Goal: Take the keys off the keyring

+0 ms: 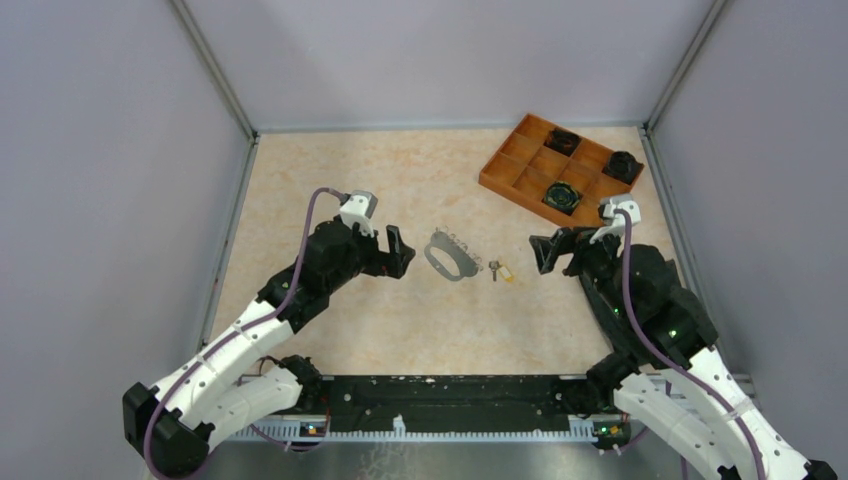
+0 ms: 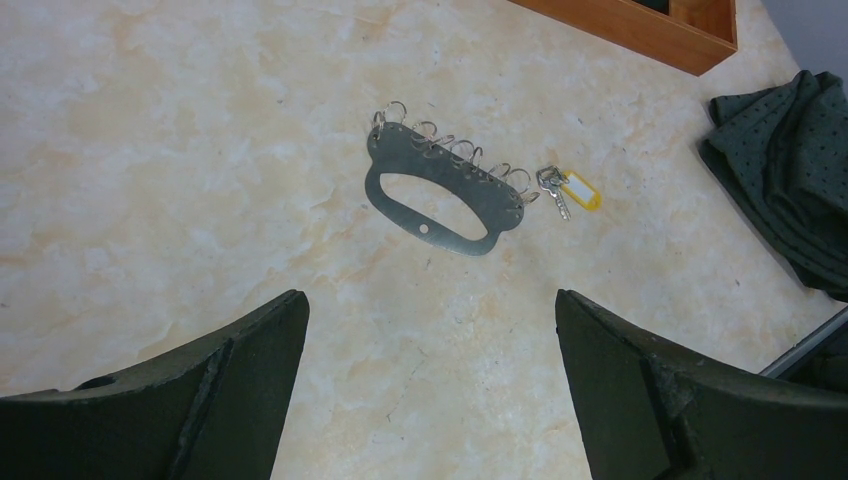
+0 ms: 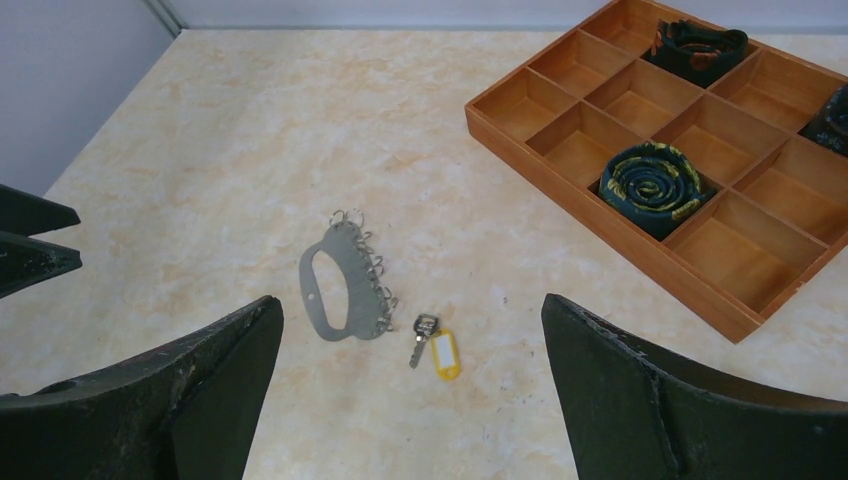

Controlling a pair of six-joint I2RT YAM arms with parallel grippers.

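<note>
The keyring (image 1: 450,257), a flat grey D-shaped plate with small wire loops along one edge, lies flat on the table between my two grippers. It also shows in the left wrist view (image 2: 445,190) and the right wrist view (image 3: 340,285). The keys (image 1: 500,270), a small silver key with a yellow tag, lie on the table just off the keyring's right end (image 2: 568,190); a small gap shows between them in the right wrist view (image 3: 435,345). My left gripper (image 1: 397,251) is open and empty left of the keyring (image 2: 428,300). My right gripper (image 1: 545,252) is open and empty right of the keys (image 3: 410,300).
An orange compartment tray (image 1: 520,165) stands at the back right (image 3: 560,180), with rolled dark ties (image 1: 562,197) in some compartments. Grey walls enclose the table on three sides. The arms' base rail runs along the near edge.
</note>
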